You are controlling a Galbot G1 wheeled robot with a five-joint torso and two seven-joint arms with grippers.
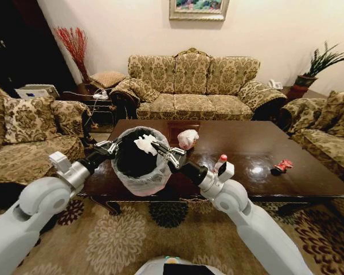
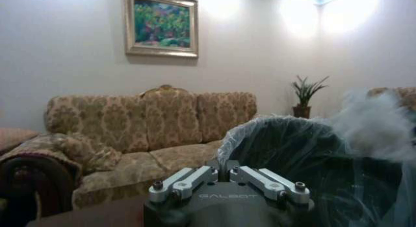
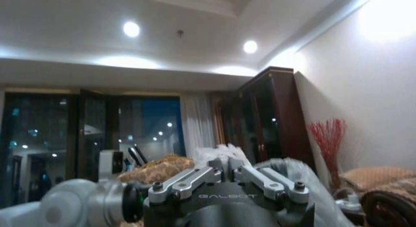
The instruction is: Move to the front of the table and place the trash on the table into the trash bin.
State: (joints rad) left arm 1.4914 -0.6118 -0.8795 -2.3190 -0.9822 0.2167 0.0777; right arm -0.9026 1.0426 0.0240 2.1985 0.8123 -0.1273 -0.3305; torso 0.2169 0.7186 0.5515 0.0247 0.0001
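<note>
Dark table [image 1: 258,150] spans centre | lined trash bin [image 1: 139,179] held up before its near edge, left gripper [image 1: 110,148] clamped on rim at 9 o'clock | right gripper [image 1: 162,150] at 3 o'clock pinches paper wad [image 1: 145,144] | pinkish lump [image 1: 187,138], bottle [image 1: 220,162] half-hidden behind right arm, red wrapper [image 1: 284,165] on tabletop.

Arms: smooth white rounded shells, black forearm sections | left pincer [image 1: 112,148]: silver metal linkage bars, black base | right pincer [image 1: 163,152]: same build, hex screws at link ends, "GALBOT" marking on dark housing
</note>
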